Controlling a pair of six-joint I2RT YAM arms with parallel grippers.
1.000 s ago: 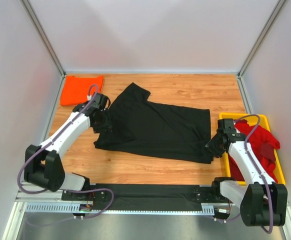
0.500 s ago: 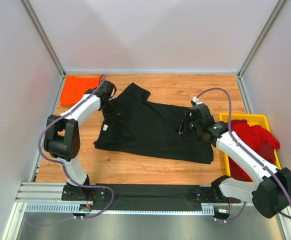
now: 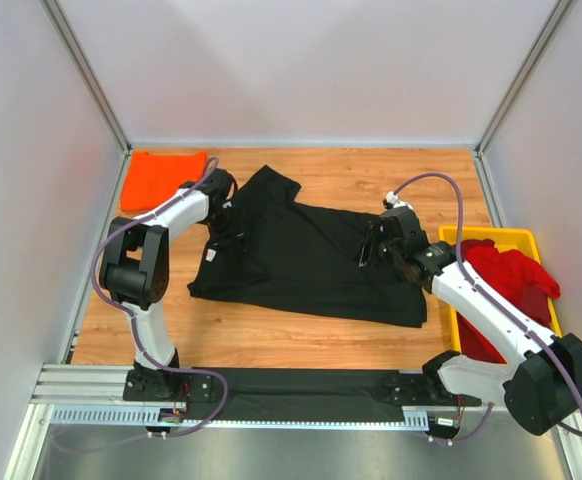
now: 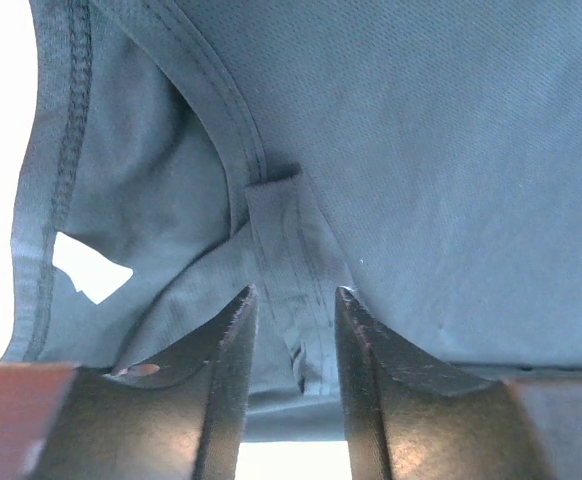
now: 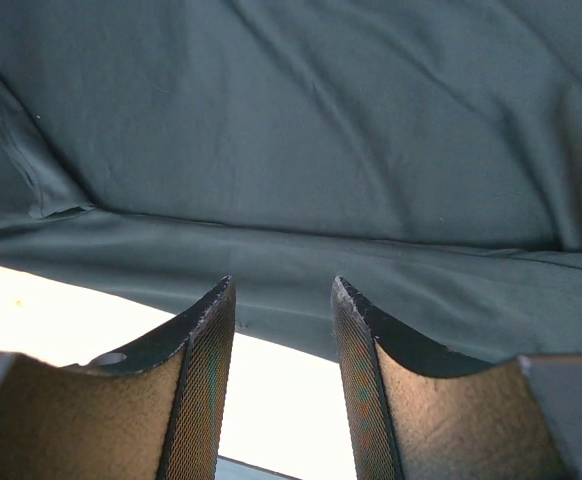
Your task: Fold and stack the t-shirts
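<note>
The left gripper (image 4: 293, 292) stands parted over the collar of the black shirt (image 3: 311, 260), and the right gripper (image 5: 282, 283), parted and empty, is held high over its right part. That shirt lies spread, unfolded, on the bench (image 3: 271, 340). The orange shirt (image 3: 161, 178) sits folded in the far left corner and the red shirts (image 3: 516, 275) fill the tray (image 3: 563, 350), so most of the task seems left.

Table (image 3: 371, 180): spread shirt (image 3: 311, 260) lies in the middle, its right end just beside the tray (image 3: 453, 234) at the right edge. Folded shirt (image 3: 161, 178) in far left corner, apart from it. Heaped shirts (image 3: 516, 280) in the tray.
</note>
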